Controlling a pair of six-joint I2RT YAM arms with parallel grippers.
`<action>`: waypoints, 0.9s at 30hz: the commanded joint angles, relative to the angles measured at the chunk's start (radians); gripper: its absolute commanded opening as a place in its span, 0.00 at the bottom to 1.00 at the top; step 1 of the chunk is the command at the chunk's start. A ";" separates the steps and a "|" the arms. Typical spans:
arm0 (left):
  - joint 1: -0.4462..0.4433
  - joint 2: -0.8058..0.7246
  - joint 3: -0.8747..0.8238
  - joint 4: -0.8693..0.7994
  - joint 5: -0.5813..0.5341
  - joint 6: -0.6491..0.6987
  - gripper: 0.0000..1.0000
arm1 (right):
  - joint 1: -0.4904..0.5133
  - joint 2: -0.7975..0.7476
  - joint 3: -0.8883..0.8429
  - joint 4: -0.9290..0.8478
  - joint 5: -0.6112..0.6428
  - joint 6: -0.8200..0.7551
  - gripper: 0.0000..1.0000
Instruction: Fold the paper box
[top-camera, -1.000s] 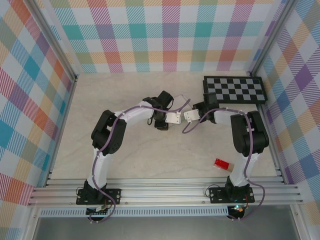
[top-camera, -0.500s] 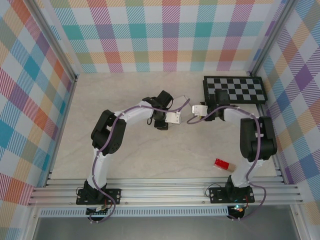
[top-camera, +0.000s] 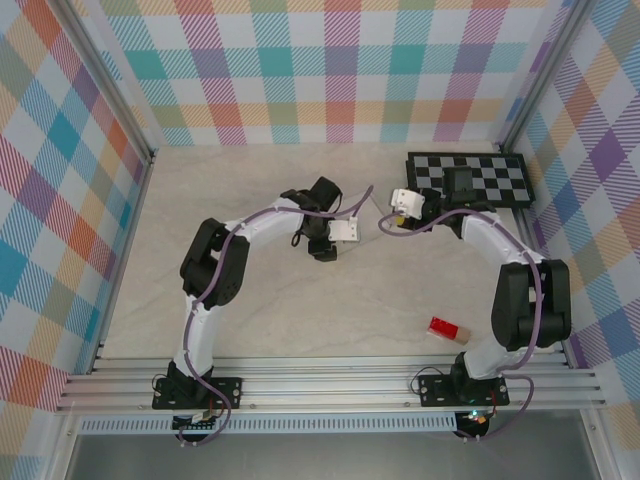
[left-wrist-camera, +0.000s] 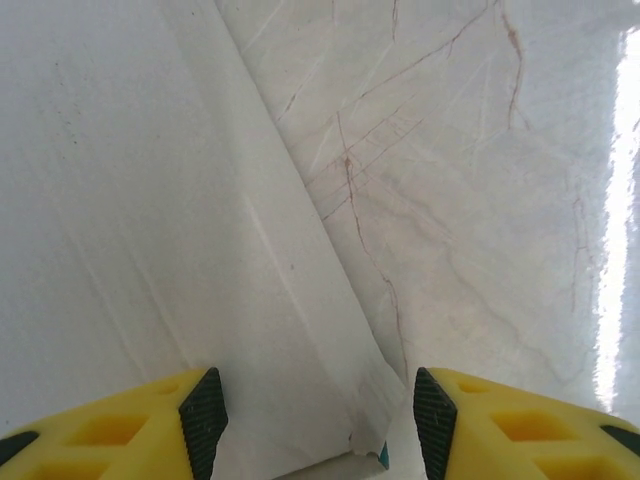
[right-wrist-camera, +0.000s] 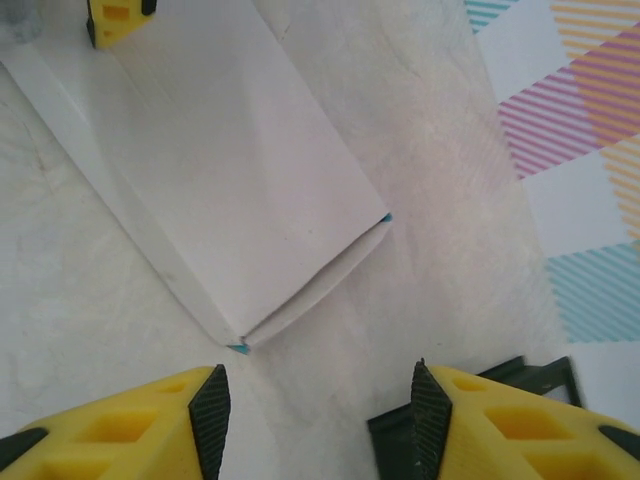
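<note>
The paper box (right-wrist-camera: 210, 160) lies flat on the table, folded into a white rectangle with teal specks at its corners. In the left wrist view its near end (left-wrist-camera: 250, 330) sits between the fingers of my left gripper (left-wrist-camera: 318, 420). That gripper's jaws stand apart and the right pad is off the card. My right gripper (right-wrist-camera: 320, 410) is open over bare table, a short way back from the box's end flap. A yellow fingertip of the left gripper (right-wrist-camera: 115, 20) rests at the box's far end. From above, my left gripper (top-camera: 350, 226) and right gripper (top-camera: 400, 205) face each other.
A black-and-white checkerboard (top-camera: 475, 178) lies at the back right, and its dark corner (right-wrist-camera: 470, 430) shows beside my right fingers. A small red block (top-camera: 443, 329) sits near the front right. Plaid walls close the table on three sides.
My right gripper has opened, let go of the box and drawn back toward the checkerboard. My left gripper stays at the box, its jaws slightly wider.
</note>
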 joint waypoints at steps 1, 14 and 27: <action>0.023 -0.071 -0.001 -0.028 0.106 -0.097 0.57 | -0.010 0.029 0.139 -0.084 -0.101 0.296 0.49; 0.059 -0.426 -0.449 0.503 -0.018 -0.616 0.68 | 0.010 0.304 0.382 -0.173 0.070 1.308 0.47; 0.051 -0.354 -0.598 0.613 -0.030 -0.702 0.77 | 0.080 0.546 0.531 -0.310 0.072 1.384 0.50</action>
